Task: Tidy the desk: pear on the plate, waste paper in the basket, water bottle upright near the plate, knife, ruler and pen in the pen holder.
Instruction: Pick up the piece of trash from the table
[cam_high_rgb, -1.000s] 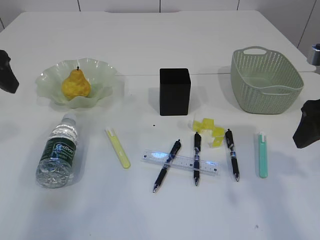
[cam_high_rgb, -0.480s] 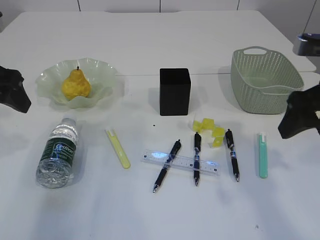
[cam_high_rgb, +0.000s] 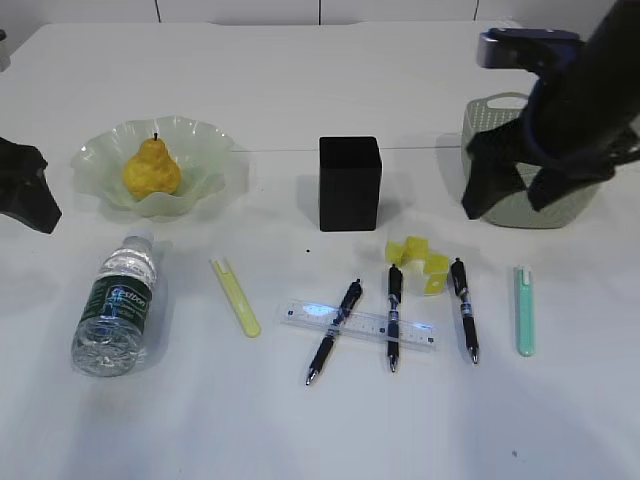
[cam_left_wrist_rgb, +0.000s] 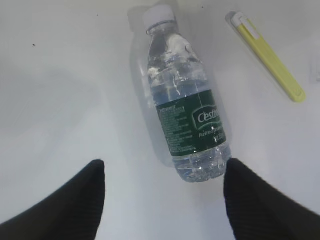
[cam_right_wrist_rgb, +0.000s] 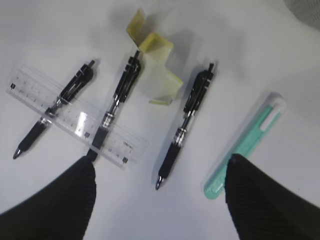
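The right gripper hangs above the table with its two dark fingers spread wide apart and nothing between them; in the exterior view it sits in front of the green basket. Below it in the right wrist view lie a crumpled piece of yellow waste paper, three black pens, one lying alone beside the paper and two crossing a clear ruler, and a mint-green knife off to the side. The left gripper also hovers with its fingers held well apart and empty, directly over the water bottle, which lies on its side on the table with its white cap pointing away from the gripper. Just beside the bottle rests a yellow knife. In the exterior view the left gripper shows at the far left edge, near the pale green plate, which holds the yellow pear. The bottle lies in front of the plate, apart from it. The black pen holder stands upright at the middle of the table, behind the paper, pens and ruler, touching none of them. The basket stands to the right of the holder.
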